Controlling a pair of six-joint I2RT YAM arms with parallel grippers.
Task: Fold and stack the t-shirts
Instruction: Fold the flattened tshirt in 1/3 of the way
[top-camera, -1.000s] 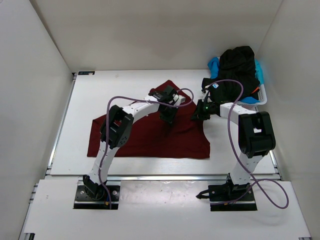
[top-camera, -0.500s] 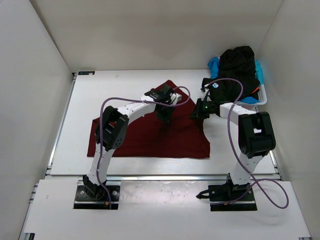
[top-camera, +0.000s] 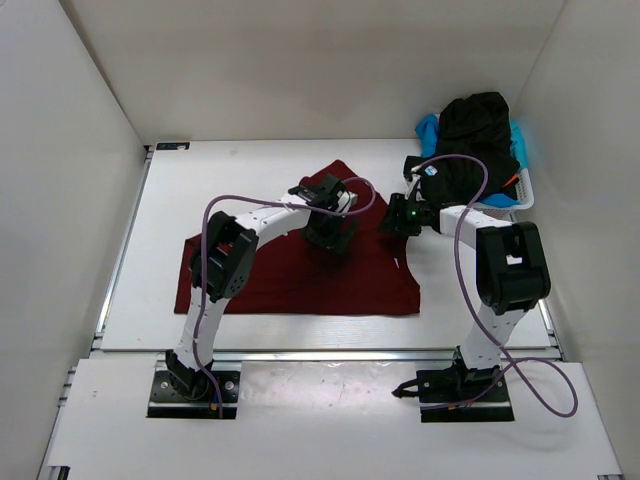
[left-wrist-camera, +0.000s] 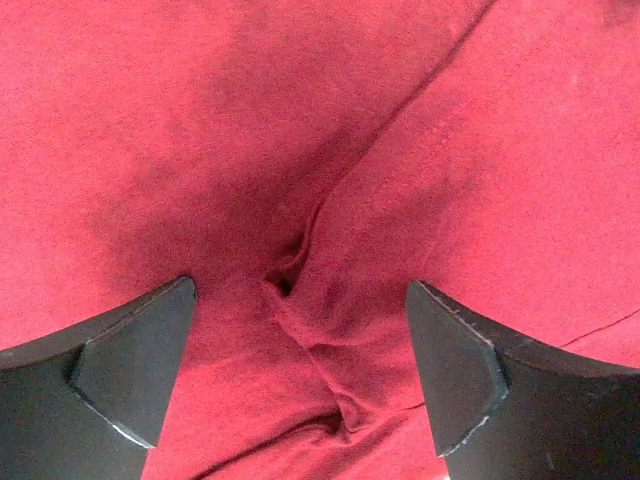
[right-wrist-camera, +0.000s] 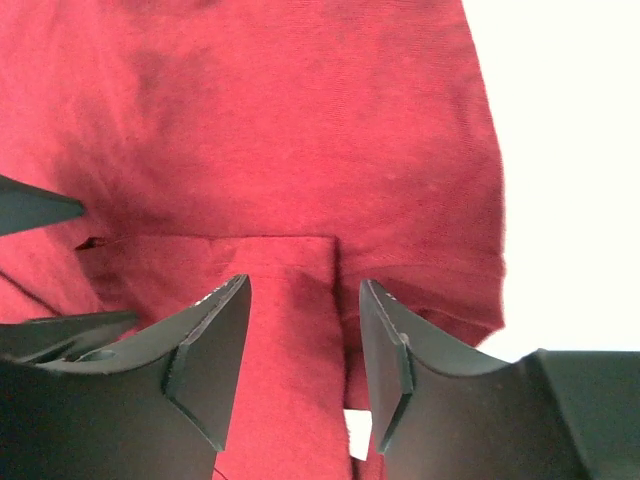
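Your dark red t-shirt (top-camera: 290, 280) lies on the table (top-camera: 200, 190) in front of both arms, only partly folded, with one flap doubled over near its right edge. Your left gripper (left-wrist-camera: 300, 300) hangs over it with jaws wide, your right gripper (right-wrist-camera: 300, 290) with a narrower gap; neither holds cloth. The black t-shirt (top-camera: 475, 125) and the light blue t-shirt (top-camera: 428, 128) sit in the white basket (top-camera: 525, 197). You have no stack yet.

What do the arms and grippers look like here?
Left arm and right arm: white links, black joint housings, black base plates. Purple cable loops along each. Left gripper and right gripper have dark wedge-shaped fingers. Green light at the right wrist.
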